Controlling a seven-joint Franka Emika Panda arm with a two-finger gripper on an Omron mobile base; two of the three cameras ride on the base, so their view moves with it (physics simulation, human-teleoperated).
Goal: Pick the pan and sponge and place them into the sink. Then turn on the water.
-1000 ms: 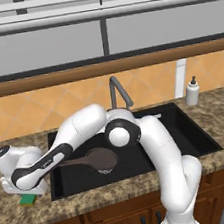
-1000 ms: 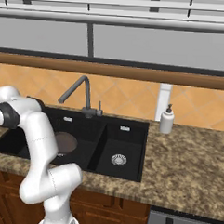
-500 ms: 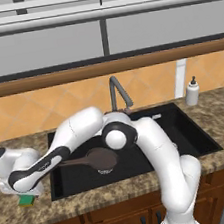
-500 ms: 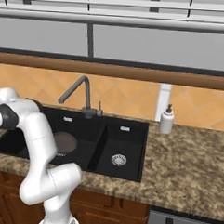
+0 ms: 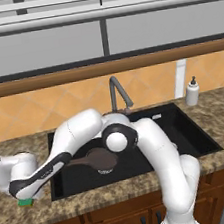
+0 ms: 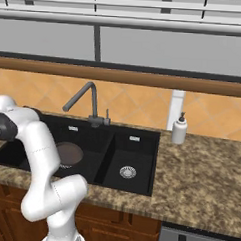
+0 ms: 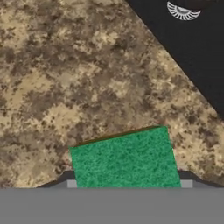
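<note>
End effector (image 5: 26, 198) | directly over sponge (image 7: 126, 159) | counter (image 7: 65, 78), beside sink (image 5: 187, 128)

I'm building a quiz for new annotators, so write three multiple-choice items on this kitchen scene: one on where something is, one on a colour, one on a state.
1. Where is the pan?
A. in the wide basin of the sink
B. on the counter beside the soap bottle
C. on the window sill

2. What colour is the top of the sponge?
A. blue
B. green
C. red

3. What is the state of the faucet?
A. a stream runs into the wide basin
B. a stream runs into the narrow basin
C. no water runs from it

Answers:
1 A: the left base view shows the dark pan lying on the basin floor.
2 B: the hand view shows a green rectangle on the granite counter.
3 C: the right base view shows no stream under the spout.
</note>
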